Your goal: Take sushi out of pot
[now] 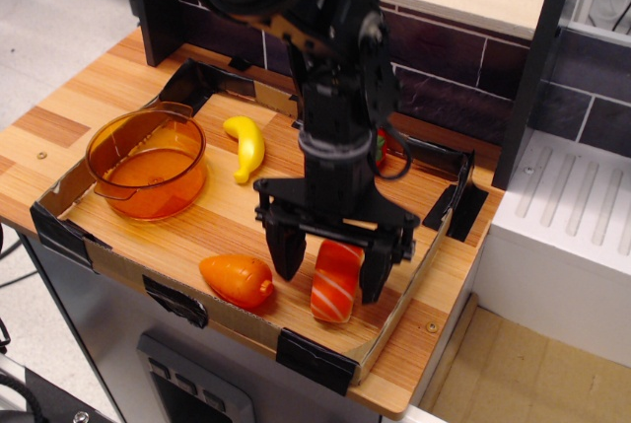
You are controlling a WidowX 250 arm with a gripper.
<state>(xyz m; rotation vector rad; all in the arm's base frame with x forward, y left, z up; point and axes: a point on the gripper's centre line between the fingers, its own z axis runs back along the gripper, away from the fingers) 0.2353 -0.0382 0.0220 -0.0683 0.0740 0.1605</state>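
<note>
The sushi (335, 283), orange-red with white stripes on a white base, lies on the wooden tray floor near the front edge, outside the pot. My gripper (331, 267) is open, its two black fingers standing on either side of the sushi with gaps to it. The translucent orange pot (146, 161) sits at the tray's left end, far from the gripper, with nothing visible inside.
An orange toy carrot (236, 279) lies just left of the left finger. A yellow banana (245, 146) lies right of the pot. A red item peeks out behind the arm (381, 150). A low cardboard wall with black corner brackets (317, 358) rims the tray.
</note>
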